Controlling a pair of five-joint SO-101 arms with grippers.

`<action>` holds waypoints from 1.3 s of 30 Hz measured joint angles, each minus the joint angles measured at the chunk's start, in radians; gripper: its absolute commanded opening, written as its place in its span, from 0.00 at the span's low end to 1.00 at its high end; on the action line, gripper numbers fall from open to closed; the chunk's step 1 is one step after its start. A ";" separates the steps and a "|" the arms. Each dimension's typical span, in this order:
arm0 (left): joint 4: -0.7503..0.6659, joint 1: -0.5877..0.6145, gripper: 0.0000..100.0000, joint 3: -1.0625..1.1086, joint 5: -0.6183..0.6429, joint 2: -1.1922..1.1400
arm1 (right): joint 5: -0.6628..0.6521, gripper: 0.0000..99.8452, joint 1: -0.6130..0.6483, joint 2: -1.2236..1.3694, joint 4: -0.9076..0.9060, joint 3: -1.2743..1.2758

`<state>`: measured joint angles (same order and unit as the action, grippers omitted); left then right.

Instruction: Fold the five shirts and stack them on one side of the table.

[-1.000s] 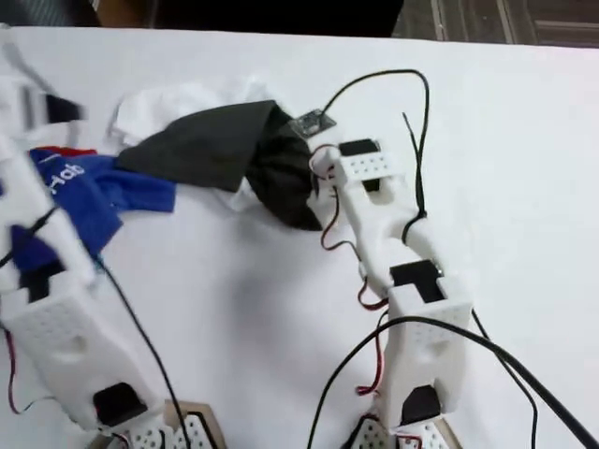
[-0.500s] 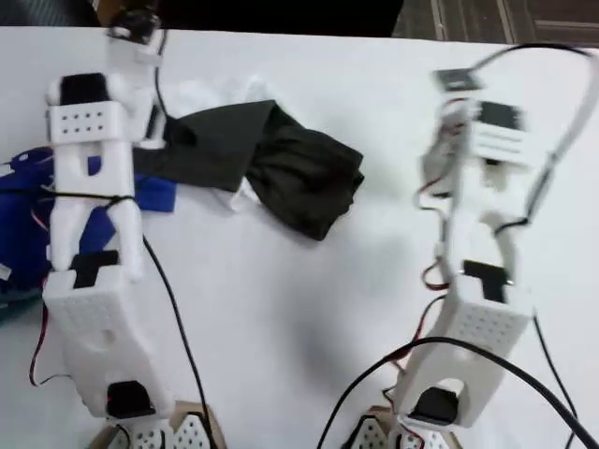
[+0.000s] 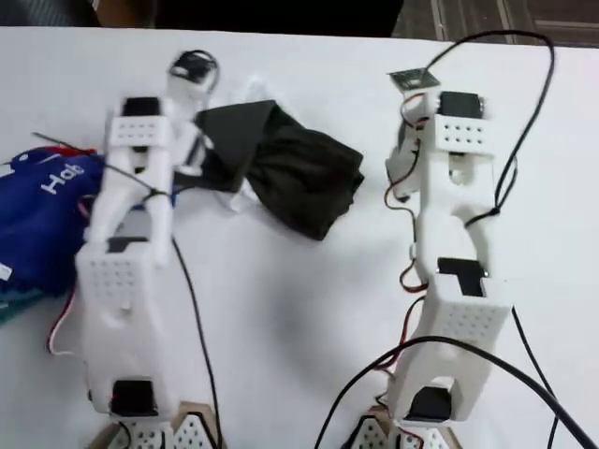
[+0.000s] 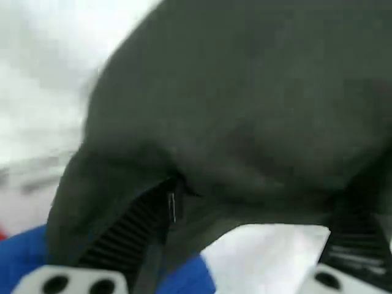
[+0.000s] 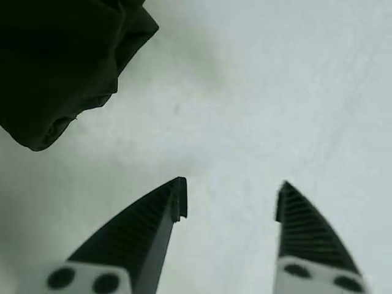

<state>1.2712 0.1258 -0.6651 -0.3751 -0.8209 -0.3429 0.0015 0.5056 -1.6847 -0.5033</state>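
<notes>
Black shirt (image 3: 290, 173) lies bunched right against the left gripper (image 4: 260, 205).

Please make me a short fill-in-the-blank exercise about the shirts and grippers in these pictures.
The right gripper is ___, not shut, over bare table.
The shirt facing the left gripper is ___.
The shirt at the high view's left edge is ___.
Missing: open; black; blue.
</notes>
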 measured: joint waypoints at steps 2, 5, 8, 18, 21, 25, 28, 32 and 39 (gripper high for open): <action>0.025 -0.026 0.34 -0.063 -0.026 -0.052 | 0.000 0.33 0.002 0.000 0.000 0.000; 0.100 -0.049 0.09 -0.173 -0.072 -0.110 | 0.000 0.32 0.003 0.000 0.000 0.000; 0.207 -0.083 0.06 -0.290 -0.080 -0.138 | 0.000 0.32 0.003 0.000 0.000 0.000; 0.491 -0.281 0.02 -0.740 -0.080 -0.143 | 0.000 0.32 0.023 0.000 0.041 0.074; 0.497 -0.342 0.02 -0.755 -0.080 -0.138 | 0.000 0.32 0.008 0.000 0.041 0.089; 0.497 -0.430 0.03 -0.755 -0.080 -0.097 | 0.000 0.32 -0.054 0.000 0.040 0.104; 0.497 -0.436 0.03 -0.756 -0.080 -0.068 | 0.002 0.33 -0.078 0.000 0.041 0.120; 0.497 -0.359 0.03 -0.756 -0.071 -0.064 | -0.021 0.33 -0.061 0.000 0.048 0.121; 0.497 -0.087 0.10 -0.756 -0.031 -0.064 | -0.021 0.38 0.080 0.000 0.110 0.121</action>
<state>1.7683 0.0384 -1.4216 -0.4058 -0.8853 -0.3644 0.0813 0.5056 -1.5742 -0.3821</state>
